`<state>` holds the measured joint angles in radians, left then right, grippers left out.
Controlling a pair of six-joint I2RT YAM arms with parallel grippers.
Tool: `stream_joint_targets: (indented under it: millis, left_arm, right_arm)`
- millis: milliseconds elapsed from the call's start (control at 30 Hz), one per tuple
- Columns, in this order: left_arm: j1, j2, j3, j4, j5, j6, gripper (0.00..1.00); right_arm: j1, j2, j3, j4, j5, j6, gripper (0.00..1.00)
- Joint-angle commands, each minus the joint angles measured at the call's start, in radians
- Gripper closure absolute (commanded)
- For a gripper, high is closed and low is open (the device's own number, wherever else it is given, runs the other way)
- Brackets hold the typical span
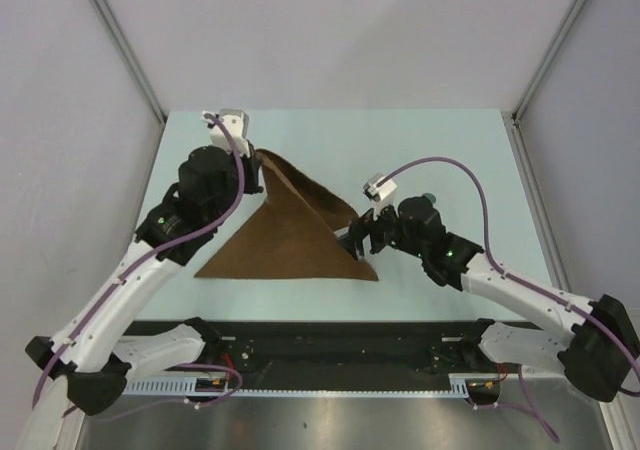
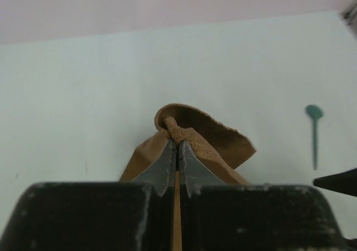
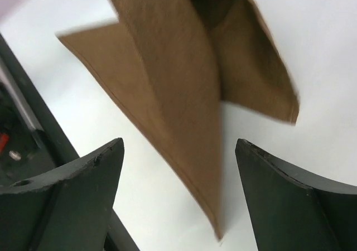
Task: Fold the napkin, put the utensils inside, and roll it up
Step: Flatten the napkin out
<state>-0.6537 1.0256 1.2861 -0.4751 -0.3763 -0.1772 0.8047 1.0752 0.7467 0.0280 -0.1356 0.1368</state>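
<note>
The napkin [image 1: 290, 245] is showing as matt brown woven cloth; under it, the table [image 1: 450, 140] is looking smooth, perhaps laminate.

No text, label, brand or number can be read — nothing legible is shown in any view

surface: pale green table [image 1: 450, 140] | lying on it: brown napkin [image 1: 290, 240], far corner raised; teal spoon [image 2: 314, 129]

Blurred napkin [image 3: 178, 83] cropped at the right wrist view's top edge, its lower part hidden behind the left gripper [image 2: 177, 150] body in the left wrist view, teal thing [image 2: 314, 117] too small to tell, dark tip [image 2: 337, 181] cut off at the right edge
</note>
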Motion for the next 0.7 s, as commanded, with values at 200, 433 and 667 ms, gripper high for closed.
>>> stream_joint_targets:
  millis: [200, 433, 667]
  left_arm:
    - [0.098, 0.010, -0.264, 0.043, 0.068, -0.077, 1.00]
    - [0.164, 0.007, -0.286, 0.053, 0.116, -0.096, 1.00]
    - [0.201, 0.021, -0.286, 0.066, 0.149, -0.097, 0.99]
  right_arm:
    - [0.007, 0.080, -0.188, 0.038, 0.013, 0.012, 0.14]
    - [-0.032, 0.157, -0.195, -0.023, 0.142, 0.102, 0.17]
    - [-0.027, 0.196, -0.202, -0.085, 0.215, 0.191, 0.26]
